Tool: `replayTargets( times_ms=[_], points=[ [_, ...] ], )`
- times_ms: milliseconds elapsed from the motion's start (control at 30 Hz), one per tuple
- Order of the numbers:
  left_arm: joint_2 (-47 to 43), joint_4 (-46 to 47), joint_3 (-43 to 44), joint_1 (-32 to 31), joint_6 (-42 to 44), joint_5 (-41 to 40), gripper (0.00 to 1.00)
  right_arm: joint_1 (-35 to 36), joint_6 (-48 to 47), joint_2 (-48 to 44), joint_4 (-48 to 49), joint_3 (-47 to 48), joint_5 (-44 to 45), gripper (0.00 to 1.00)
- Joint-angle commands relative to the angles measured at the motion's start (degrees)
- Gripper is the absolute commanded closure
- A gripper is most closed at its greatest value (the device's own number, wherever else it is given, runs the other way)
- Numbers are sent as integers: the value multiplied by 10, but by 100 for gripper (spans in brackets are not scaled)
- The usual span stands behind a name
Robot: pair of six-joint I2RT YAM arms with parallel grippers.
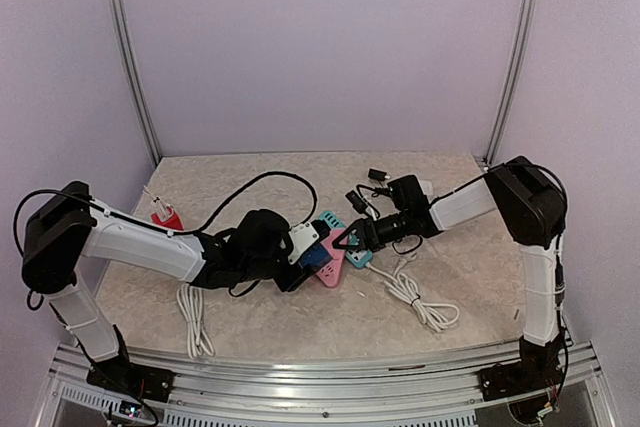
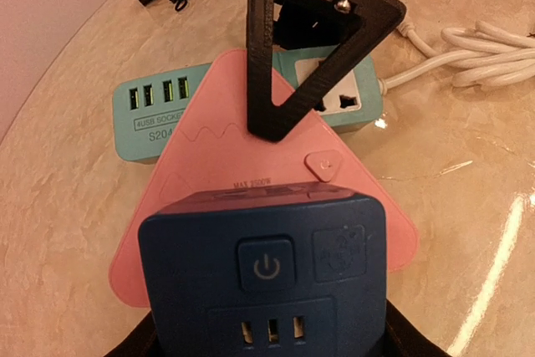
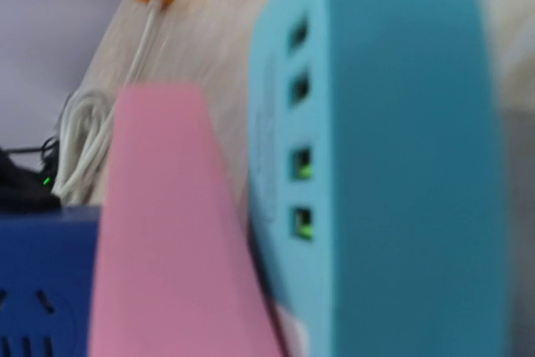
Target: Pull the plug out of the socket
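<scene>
Left wrist view: the left gripper (image 2: 272,336) pinches the blue socket cube (image 2: 266,265), near centre, bracing the pile. Further back, the right gripper (image 1: 352,239) hangs over the teal strip (image 2: 159,110). Whether its jaws are spread or pinching, I can't tell. Next, it likely needs a firm clamp and a straight pull. The right wrist view is badly blurred.
</scene>
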Motion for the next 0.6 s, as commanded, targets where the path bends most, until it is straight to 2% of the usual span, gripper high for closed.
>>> replayTargets(
  times_ms=[0,133,400,567],
  points=[
    [-41,96,-2,-12,45,12,80,13,9,19,-16,-9,-20,20],
    [-43,98,-2,-13,49,12,80,15,15,19,-4,-11,-26,24],
    [-49,93,-1,-23,60,3,80,14,68,-5,60,-36,-44,41],
    [-72,97,-1,-36,69,-2,80,14,66,-21,54,-40,-38,52]
  ],
)
